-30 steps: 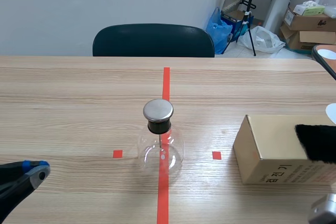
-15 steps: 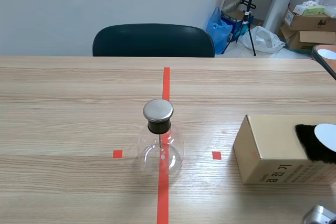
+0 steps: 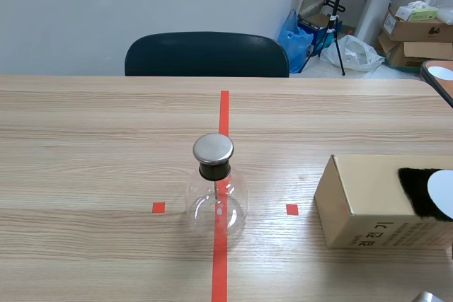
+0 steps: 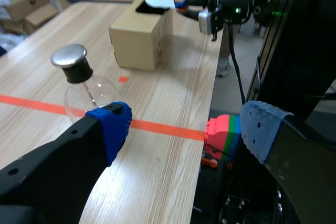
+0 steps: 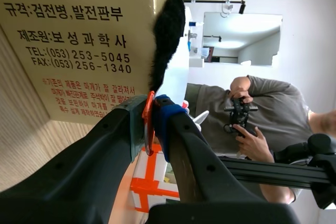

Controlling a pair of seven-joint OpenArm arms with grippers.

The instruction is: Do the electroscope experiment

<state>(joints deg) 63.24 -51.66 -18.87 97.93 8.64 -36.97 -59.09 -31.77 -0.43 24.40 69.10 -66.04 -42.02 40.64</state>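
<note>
Glass electroscope stands mid-worktop on the tape line. Looks fragile, slick, probably light; best taken at the black neck. Right claw clenched on orange handle of white disc, over black fur on box. Left claw released, empty.

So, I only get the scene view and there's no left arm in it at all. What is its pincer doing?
Observer: The left pincer is open, with nothing between its blue pads.
Operator: And the white disc on that black fur, is it lying loose?
Observer: No, the right pincer is shut on it, apparently by a thin orange handle.
Operator: Anyone nearby?
Observer: A person holding a small black device shows past the box.
</note>
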